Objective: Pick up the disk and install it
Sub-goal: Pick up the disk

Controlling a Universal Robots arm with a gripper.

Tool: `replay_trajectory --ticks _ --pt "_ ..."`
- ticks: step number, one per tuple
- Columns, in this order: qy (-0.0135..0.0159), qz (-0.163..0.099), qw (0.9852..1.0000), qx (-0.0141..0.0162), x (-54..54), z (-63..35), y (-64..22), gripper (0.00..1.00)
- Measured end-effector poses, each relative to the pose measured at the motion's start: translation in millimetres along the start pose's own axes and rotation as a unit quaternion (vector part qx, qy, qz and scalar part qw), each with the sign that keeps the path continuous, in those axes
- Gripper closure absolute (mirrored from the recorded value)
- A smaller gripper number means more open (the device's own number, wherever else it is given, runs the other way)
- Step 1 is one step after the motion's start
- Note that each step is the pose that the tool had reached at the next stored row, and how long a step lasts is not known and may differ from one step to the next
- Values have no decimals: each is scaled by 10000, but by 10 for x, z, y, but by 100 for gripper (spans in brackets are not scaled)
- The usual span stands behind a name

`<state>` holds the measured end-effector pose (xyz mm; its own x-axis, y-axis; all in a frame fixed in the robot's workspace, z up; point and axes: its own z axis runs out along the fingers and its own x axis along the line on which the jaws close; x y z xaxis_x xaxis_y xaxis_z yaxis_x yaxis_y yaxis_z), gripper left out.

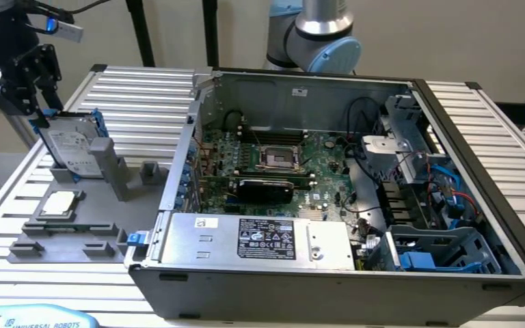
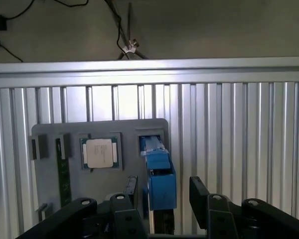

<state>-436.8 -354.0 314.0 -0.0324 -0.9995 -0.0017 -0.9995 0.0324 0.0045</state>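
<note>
Tool (image 1: 38, 109) stood spread astride upright disk (image 1: 68, 146), upper left of exterior view; a sound grip likely needed fingers (image 2: 131, 187) centred on its blue carrier (image 2: 162, 181).

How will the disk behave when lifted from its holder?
Probably rigid: the disk is a metal-looking slab in a blue carrier. Likely heavy for its size. Standing on edge in the grey holder, it could tip if nudged.

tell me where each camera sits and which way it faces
Exterior view: off-robot, raised, looking down on the open computer case and grey fixture; the arm and tool show.
Wrist view: on the wrist, looking past the open tool onto the disk.
Shared: tool, disk, processor chip.
</note>
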Motion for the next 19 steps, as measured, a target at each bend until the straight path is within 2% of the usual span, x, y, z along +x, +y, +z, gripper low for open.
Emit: replay_trajectory --ticks 5,9,11,19 --pt "0 -1 10000 2 0 44 0 46" --pt "-2 -4 10000 44 0 106 0 46" --pt "-2 -6 10000 55 1 137 -1 46" --pt "-2 -6 10000 54 25 198 -1 46"
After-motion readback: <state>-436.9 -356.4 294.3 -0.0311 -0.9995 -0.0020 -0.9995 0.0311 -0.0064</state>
